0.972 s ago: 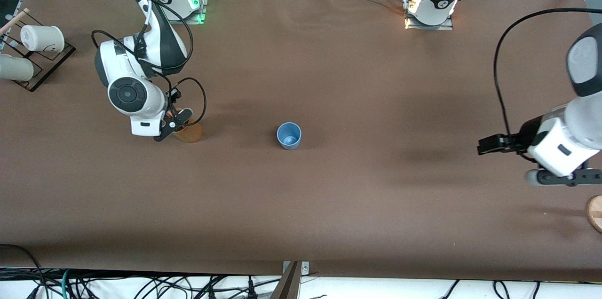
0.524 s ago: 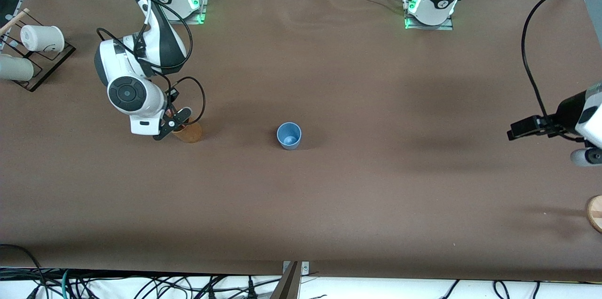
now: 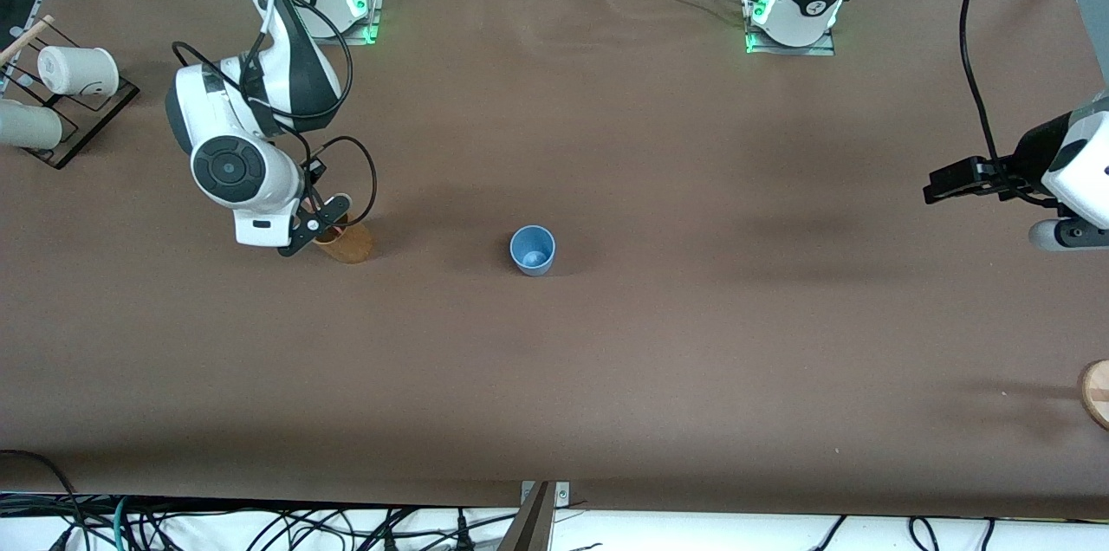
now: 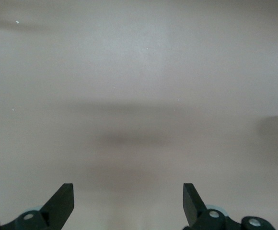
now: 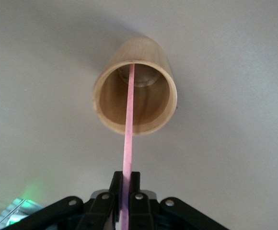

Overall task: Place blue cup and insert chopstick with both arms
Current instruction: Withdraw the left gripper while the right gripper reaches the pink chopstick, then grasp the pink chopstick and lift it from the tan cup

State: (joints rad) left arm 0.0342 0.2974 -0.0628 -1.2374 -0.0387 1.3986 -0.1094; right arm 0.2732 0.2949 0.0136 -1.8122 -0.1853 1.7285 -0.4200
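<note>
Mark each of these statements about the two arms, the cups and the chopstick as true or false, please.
1. The right gripper is shut on the chopstick. True.
2. The chopstick's lower end is inside the blue cup. False: it reaches into the tan cup, as the right wrist view shows.
3. The blue cup stands upright on the table, with no gripper touching it. True.
4. The left gripper holds the blue cup. False: it is open and holds nothing, over bare table toward the left arm's end.
5. The tan cup lies on its side. False: it stands upright, toward the right arm's end of the table.
</note>
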